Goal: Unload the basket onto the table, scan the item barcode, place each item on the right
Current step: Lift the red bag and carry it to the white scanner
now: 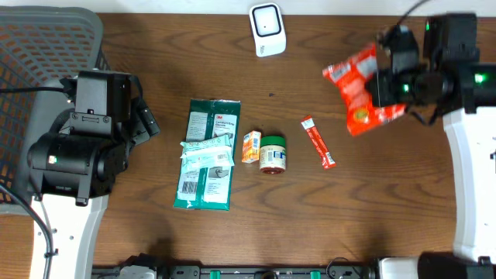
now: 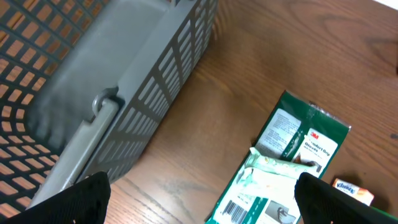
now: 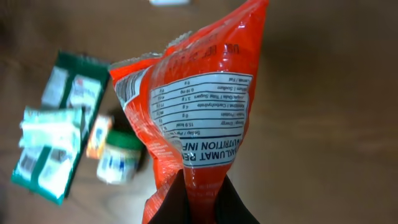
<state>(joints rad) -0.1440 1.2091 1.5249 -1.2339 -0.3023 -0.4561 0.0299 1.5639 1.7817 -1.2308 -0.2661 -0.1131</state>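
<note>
My right gripper (image 1: 386, 85) is shut on a red-orange snack bag (image 1: 359, 91) and holds it above the table at the right. In the right wrist view the bag (image 3: 194, 102) hangs from my dark fingertips (image 3: 168, 202), pinched at one edge, with its white nutrition panel facing the camera. A barcode shows on the bag's corner. A white scanner (image 1: 267, 29) stands at the table's back edge, left of the bag. My left gripper (image 1: 144, 121) is open by the basket, and the left wrist view shows nothing between its wide-apart fingers (image 2: 81, 199).
A grey mesh basket (image 1: 46, 46) fills the back left corner. In the middle lie a green 3M packet (image 1: 208, 155) with a barcode label, a small orange box (image 1: 251, 146), a green-lidded jar (image 1: 273, 153) and a red stick sachet (image 1: 318, 142).
</note>
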